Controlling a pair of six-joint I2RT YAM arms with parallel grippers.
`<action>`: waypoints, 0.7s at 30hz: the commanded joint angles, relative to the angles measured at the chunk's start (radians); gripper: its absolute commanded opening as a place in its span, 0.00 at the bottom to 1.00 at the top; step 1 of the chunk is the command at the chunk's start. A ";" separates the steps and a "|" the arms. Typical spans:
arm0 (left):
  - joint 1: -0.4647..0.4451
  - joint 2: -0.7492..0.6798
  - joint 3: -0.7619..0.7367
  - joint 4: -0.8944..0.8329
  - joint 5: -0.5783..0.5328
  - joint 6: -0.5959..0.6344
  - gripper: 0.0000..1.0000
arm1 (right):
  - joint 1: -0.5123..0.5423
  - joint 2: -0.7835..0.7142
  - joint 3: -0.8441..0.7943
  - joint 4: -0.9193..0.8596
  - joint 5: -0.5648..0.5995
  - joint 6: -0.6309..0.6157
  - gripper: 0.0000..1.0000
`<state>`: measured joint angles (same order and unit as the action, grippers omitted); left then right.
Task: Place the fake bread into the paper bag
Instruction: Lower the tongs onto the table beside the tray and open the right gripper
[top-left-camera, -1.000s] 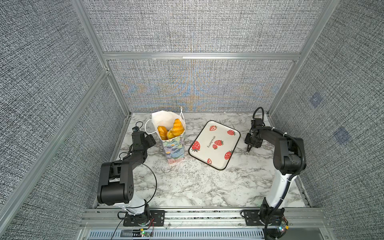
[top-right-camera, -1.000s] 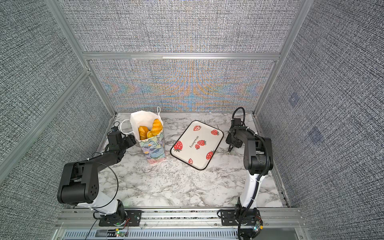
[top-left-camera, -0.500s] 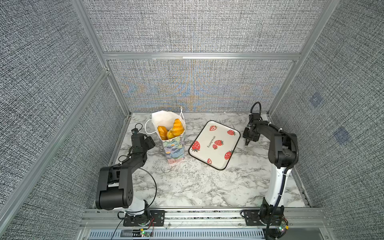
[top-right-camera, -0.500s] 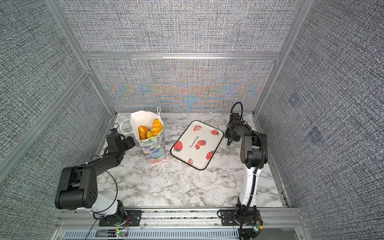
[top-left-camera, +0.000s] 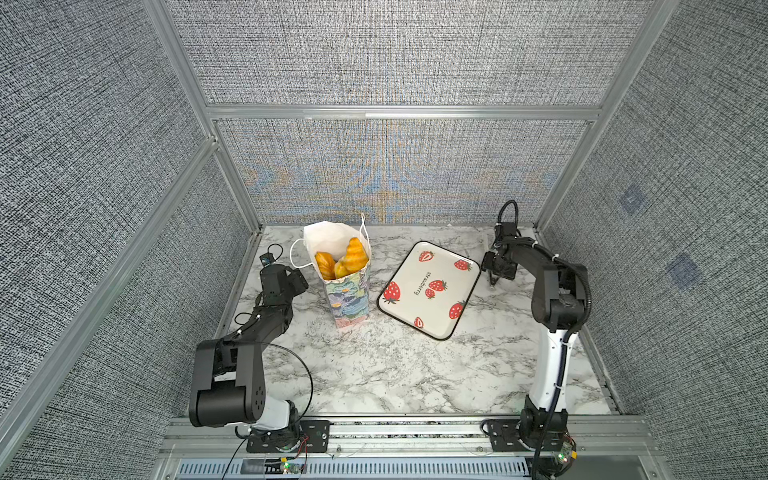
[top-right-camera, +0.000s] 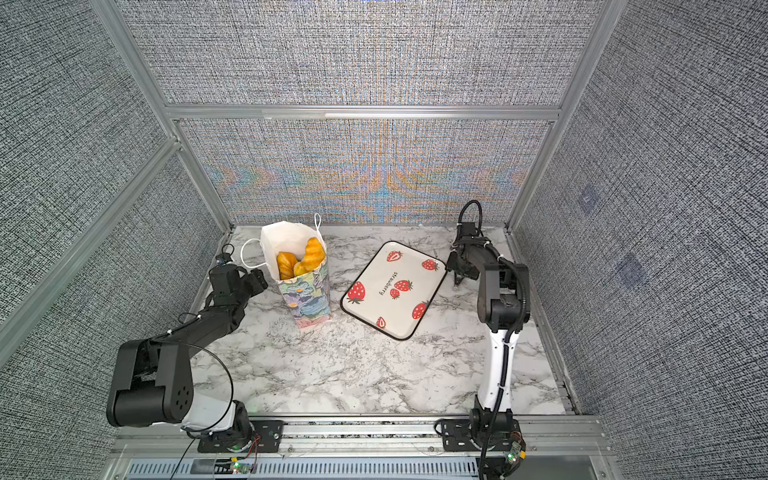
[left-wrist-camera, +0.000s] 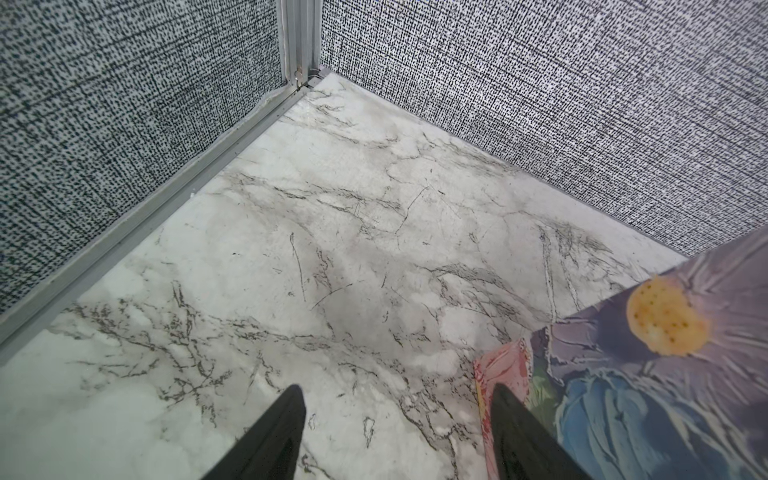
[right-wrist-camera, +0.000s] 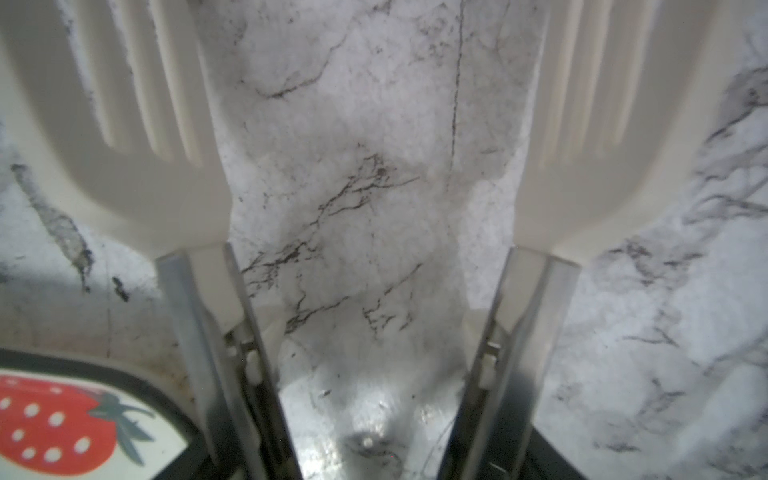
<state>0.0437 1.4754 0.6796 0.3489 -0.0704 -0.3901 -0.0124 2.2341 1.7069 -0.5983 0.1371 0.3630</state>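
Standing upright on the desk (top-left-camera: 395, 365), the paper bag (top-left-camera: 349, 299) is holding the bread (top-left-camera: 355, 253) in its open top, near the strawberry tray (top-left-camera: 428, 286). The left fingers (left-wrist-camera: 286, 419) are hanging spread and empty just beside the bag's base. The right fingers (right-wrist-camera: 552, 463) are gripping white tongs (right-wrist-camera: 166, 166), whose blades are splaying wide above the desk.

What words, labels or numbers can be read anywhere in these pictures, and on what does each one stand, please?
"strawberry": dark lettering on the middle of the strawberry tray, readable in both top views.
Paper bag: painted flowers only, no lettering seen.
Circuit boards at the near edge: any marking too small to read.
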 joint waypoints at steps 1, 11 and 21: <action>0.001 0.009 0.012 0.012 -0.017 0.010 0.72 | 0.006 -0.016 -0.032 -0.072 -0.005 0.013 0.74; 0.002 0.044 0.038 0.015 -0.034 0.018 0.72 | 0.013 -0.075 -0.087 -0.057 0.014 0.011 0.81; 0.001 0.059 0.069 -0.034 -0.084 0.010 0.74 | 0.015 -0.154 -0.144 0.000 0.007 0.010 0.97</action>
<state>0.0437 1.5295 0.7383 0.3252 -0.1265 -0.3756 0.0017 2.1109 1.5761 -0.6281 0.1459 0.3691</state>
